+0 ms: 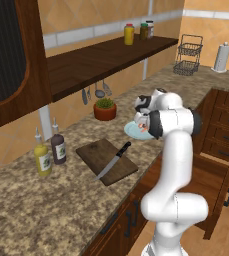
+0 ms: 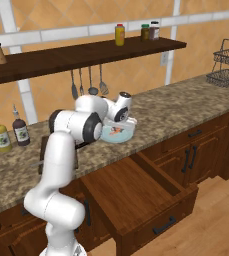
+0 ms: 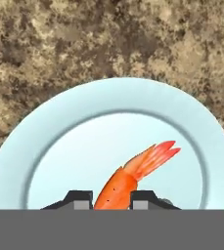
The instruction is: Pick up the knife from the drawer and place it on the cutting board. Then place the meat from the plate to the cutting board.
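knife (image 1: 114, 160) on cutting board (image 1: 93, 152) (meat (image 3: 133, 177) on plate (image 3: 108, 97))

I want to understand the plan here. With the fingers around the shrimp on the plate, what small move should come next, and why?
Probably a short straight lift. In the hand view the dark fingers sit closed on the small orange-pink shrimp-like meat, which lies on the round light blue plate. The black-handled silver knife already rests on the dark brown wooden cutting board, so the meat goes there next.

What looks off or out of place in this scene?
The drawer hangs fully open below the counter, its visible inside bare. The knife lies slantwise on the cutting board, its tip at the edge. The meat sits between the gripper tips on the plate.
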Available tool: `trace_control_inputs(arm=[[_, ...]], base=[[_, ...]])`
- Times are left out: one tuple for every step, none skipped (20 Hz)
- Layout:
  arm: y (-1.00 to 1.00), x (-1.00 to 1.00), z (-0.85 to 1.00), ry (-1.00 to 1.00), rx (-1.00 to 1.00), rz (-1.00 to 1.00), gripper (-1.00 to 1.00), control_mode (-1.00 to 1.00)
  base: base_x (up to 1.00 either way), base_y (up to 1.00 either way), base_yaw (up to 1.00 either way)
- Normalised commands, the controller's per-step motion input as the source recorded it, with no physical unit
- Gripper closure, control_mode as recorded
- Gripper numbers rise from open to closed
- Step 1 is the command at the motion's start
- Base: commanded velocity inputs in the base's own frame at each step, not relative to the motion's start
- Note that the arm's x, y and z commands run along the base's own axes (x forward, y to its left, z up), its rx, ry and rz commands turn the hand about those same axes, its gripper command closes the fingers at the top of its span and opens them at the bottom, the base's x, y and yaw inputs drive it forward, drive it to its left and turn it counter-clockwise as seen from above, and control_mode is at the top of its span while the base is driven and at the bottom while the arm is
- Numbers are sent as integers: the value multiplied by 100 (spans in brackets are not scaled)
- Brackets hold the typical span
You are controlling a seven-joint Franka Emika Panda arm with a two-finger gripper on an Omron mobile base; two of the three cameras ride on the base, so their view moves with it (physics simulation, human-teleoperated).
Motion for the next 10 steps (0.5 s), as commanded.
trace_control_inputs(arm=[[24,-71,16,0,0,0,100,-100],[29,-75,19,0,2,0,100,-100],[30,-75,25,0,5,0,100,-100],[31,-79,24,-1,6,0,100,-100],[33,-83,24,-4,6,0,100,-100],[34,-83,29,-7,7,0,100,-100],[39,-78,31,-9,7,0,100,-100],[40,-74,32,-11,7,0,100,-100],[43,-70,31,-10,7,0,100,-100],[49,-69,24,-9,5,0,100,-100]], base=[[0,0,0],[0,0,0],[0,0,0],[0,0,0],[0,0,0],[0,0,0],[0,0,0],[0,0,0],[0,0,0],[0,0,0]])
